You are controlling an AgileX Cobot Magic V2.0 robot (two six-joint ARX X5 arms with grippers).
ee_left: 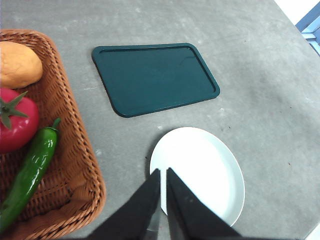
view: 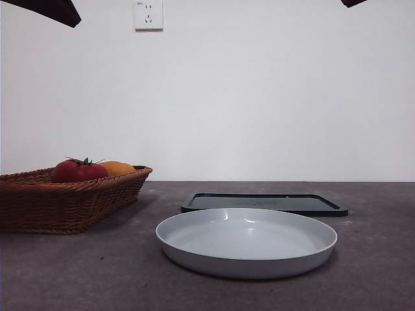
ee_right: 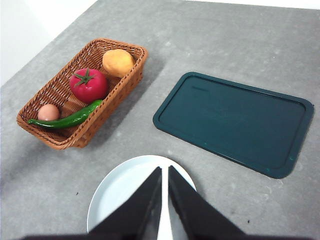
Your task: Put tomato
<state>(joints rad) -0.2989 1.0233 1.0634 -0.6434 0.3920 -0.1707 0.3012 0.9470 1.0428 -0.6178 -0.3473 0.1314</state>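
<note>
A glossy red tomato (ee_right: 89, 85) with a green calyx lies in a wicker basket (ee_right: 59, 140), between an orange-yellow fruit (ee_right: 118, 62) and a green pepper (ee_right: 67, 120). In the front view the tomato (view: 78, 171) shows above the basket's rim at the left. From the left wrist view the tomato (ee_left: 16, 125) is at the frame's edge. My left gripper (ee_left: 163, 175) hangs shut, high to the left of the white plate (ee_left: 200, 170), holding nothing. My right gripper (ee_right: 164, 172) is also shut and empty, high to the right of the plate (ee_right: 120, 192). Both arms show only as black tips at the front view's top corners.
A dark green tray (view: 264, 203) lies flat behind the white plate (view: 246, 241). The wicker basket (view: 65, 201) also holds a small egg (ee_right: 48, 112). A wall with a socket (view: 148, 14) closes off the far side of the grey table.
</note>
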